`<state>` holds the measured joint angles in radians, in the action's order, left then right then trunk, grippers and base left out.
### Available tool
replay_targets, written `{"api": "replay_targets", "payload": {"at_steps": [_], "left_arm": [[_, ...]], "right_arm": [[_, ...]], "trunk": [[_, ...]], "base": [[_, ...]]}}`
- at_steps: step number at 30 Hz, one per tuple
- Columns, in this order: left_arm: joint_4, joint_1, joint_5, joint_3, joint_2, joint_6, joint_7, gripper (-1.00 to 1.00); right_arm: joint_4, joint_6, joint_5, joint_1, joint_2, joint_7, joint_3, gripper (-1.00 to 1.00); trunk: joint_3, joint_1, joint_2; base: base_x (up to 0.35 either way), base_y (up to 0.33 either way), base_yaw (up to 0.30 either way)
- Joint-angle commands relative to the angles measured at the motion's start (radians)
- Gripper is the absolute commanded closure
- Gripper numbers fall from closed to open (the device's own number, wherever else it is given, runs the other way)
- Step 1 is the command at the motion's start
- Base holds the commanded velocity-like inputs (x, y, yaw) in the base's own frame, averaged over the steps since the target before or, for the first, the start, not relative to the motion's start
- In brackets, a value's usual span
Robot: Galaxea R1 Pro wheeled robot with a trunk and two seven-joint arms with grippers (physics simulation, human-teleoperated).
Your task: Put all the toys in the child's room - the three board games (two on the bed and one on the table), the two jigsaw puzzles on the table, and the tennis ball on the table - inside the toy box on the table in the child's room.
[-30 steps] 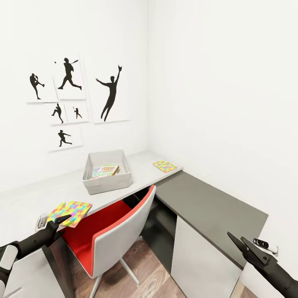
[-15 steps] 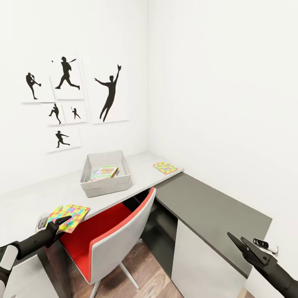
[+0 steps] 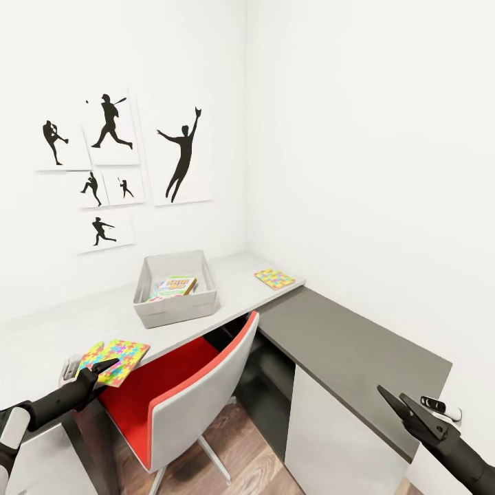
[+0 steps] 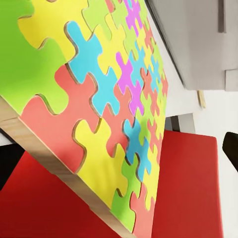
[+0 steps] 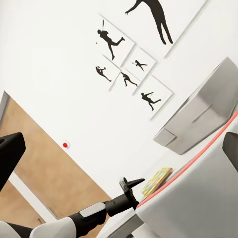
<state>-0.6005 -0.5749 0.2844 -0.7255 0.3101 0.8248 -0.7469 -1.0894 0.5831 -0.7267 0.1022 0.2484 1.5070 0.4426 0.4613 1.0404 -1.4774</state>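
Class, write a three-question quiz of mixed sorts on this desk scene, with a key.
1. True or false: the toy box already holds a board game.
2. How many jigsaw puzzles lie on the table?
3. Which is nearer the left gripper: A, the near jigsaw puzzle; B, the far jigsaw puzzle?
Key: 1 true; 2 two; 3 A.

Board games [image 3: 173, 284] in toy box [image 3: 174, 311].
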Motion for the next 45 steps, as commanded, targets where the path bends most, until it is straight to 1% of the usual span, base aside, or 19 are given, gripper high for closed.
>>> {"api": "replay_targets", "payload": {"at_steps": [1,7,8,18,22,27,34,39,45], "left_arm": [[-0.001,-0.002,0.023,-0.006,0.0,0.011,-0.005,-1.0],[-0.001,-0.002,0.023,-0.006,0.0,0.01,-0.005,-1.0],[-0.001,-0.002,0.023,-0.006,0.0,0.01,-0.005,1.0],[-0.001,-0.002,0.024,-0.008,0.0,0.011,-0.006,1.0],[-0.001,-0.002,0.023,-0.008,0.0,0.021,-0.007,1.0],[-0.01,-0.002,0.021,-0.007,0.0,0.076,-0.009,1.0],[-0.018,-0.002,0.021,-0.005,0.002,0.093,-0.034,1.0],[-0.019,-0.002,0.021,-0.003,0.012,0.111,-0.048,1.0],[-0.019,-0.003,0.019,0.002,0.027,0.163,-0.051,1.0]], "right_arm": [[0.0,0.011,-0.002,0.001,0.0,0.002,0.0,-1.0],[0.0,0.011,-0.002,0.001,0.0,0.002,-0.001,-1.0],[0.0,0.011,-0.002,0.001,0.0,0.002,-0.001,-1.0],[0.0,0.011,-0.002,0.001,0.0,-0.011,-0.001,-1.0],[0.0,0.011,-0.002,0.001,0.0,-0.011,-0.001,-1.0],[0.0,0.011,-0.002,0.001,0.0,-0.011,-0.001,-1.0],[0.0,0.011,-0.002,0.001,0.0,-0.011,-0.001,-1.0],[0.0,0.011,-0.002,0.001,0.0,-0.011,-0.001,-1.0],[0.0,0.008,-0.002,0.001,0.0,-0.012,-0.002,-1.0]], "trunk": [[0.001,0.0,-0.001],[0.001,0.0,-0.001],[0.001,0.0,-0.001],[0.001,0.0,-0.001],[-0.012,-0.015,0.027],[-0.027,-0.035,0.062],[-0.049,-0.061,0.111],[-0.065,-0.081,0.146],[-0.084,-0.104,0.188]], "base": [[0.0,0.0,0.0],[0.0,0.0,0.0],[0.0,0.0,0.0],[0.0,0.0,0.0],[0.0,0.0,0.0],[0.0,0.0,0.0],[0.0,0.0,0.0],[0.0,0.0,0.0],[0.0,0.0,0.0]]}}
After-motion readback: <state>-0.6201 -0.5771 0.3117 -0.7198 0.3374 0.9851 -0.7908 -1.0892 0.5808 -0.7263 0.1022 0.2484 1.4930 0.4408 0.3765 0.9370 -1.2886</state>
